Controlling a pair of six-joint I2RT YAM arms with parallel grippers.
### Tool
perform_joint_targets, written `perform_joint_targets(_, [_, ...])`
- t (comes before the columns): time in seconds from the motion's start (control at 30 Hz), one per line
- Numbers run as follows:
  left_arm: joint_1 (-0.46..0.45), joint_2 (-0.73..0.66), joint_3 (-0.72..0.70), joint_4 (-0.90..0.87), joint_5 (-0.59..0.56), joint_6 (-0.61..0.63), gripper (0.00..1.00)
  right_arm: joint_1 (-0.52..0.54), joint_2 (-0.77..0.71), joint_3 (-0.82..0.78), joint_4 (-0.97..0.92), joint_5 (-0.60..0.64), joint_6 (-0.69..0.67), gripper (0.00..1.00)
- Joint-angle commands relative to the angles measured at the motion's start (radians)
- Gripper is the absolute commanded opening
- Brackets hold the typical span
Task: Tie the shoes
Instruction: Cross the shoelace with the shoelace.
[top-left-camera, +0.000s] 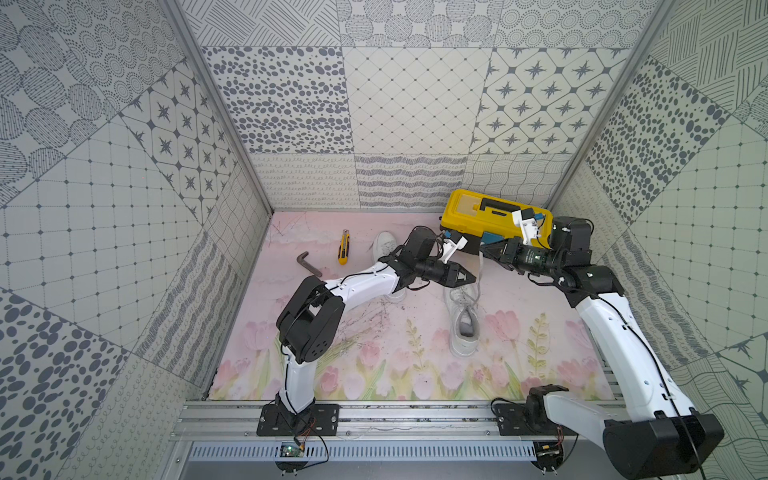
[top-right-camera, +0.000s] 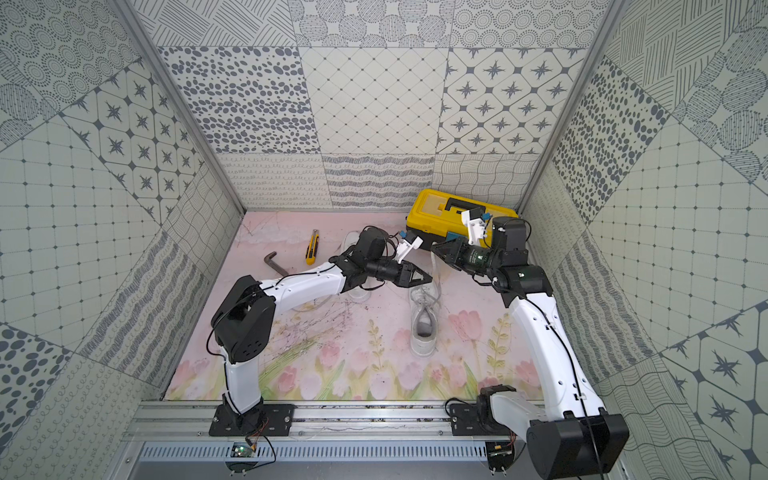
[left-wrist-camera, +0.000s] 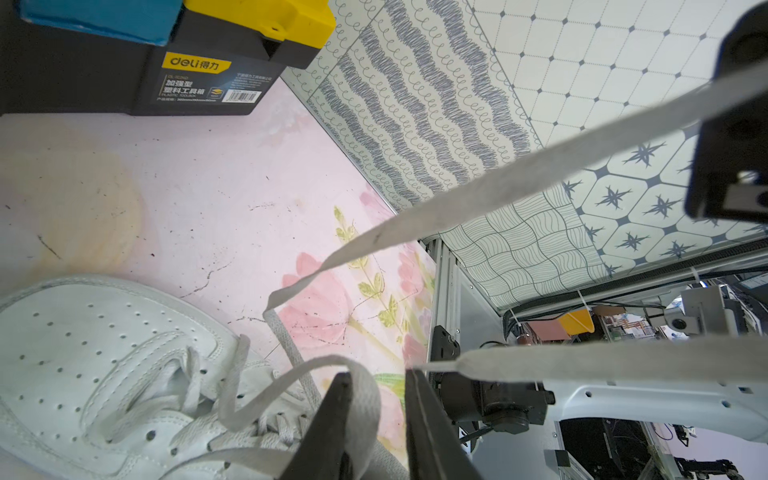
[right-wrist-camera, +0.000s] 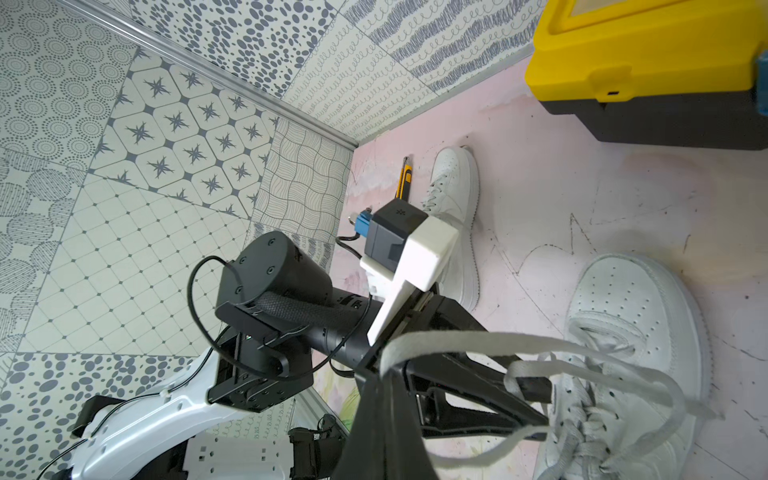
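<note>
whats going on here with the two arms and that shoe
The two arms are working on tying the nearer white shoe; its laces are not knotted yet. The right gripper is shut on one lace and holds it pulled up off the shoe. The left gripper hovers just above that shoe's front, jaws slightly apart, with a loop of lace running between them. The second shoe lies farther back, partly hidden by the left arm, with nothing gripping it.

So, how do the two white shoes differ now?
The near shoe lies in open view; the far shoe is half hidden under the left arm. The near shoe's lace is held up by the right gripper; the far shoe's laces lie untouched. Both are white, toes toward the back wall.
</note>
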Motion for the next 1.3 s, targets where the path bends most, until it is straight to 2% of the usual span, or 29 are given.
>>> perform_joint_targets(0.0, [0.005, 0.013, 0.004, 0.037, -0.019, 0.039, 0.28, 0.024, -0.029, 0.057, 0.031, -0.028, 0.021, 0.0])
perform_joint_targets(0.53, [0.004, 0.021, 0.012, 0.037, -0.061, 0.051, 0.32, 0.063, -0.037, 0.128, 0.04, -0.024, 0.048, 0.0])
perform_joint_targets(0.8, [-0.002, 0.041, 0.036, 0.038, -0.051, 0.051, 0.35, 0.08, -0.034, 0.142, 0.049, -0.04, 0.06, 0.0])
perform_joint_targets(1.27, [-0.022, 0.057, 0.06, 0.073, -0.019, 0.061, 0.35, 0.084, -0.022, 0.111, 0.103, -0.059, 0.094, 0.0])
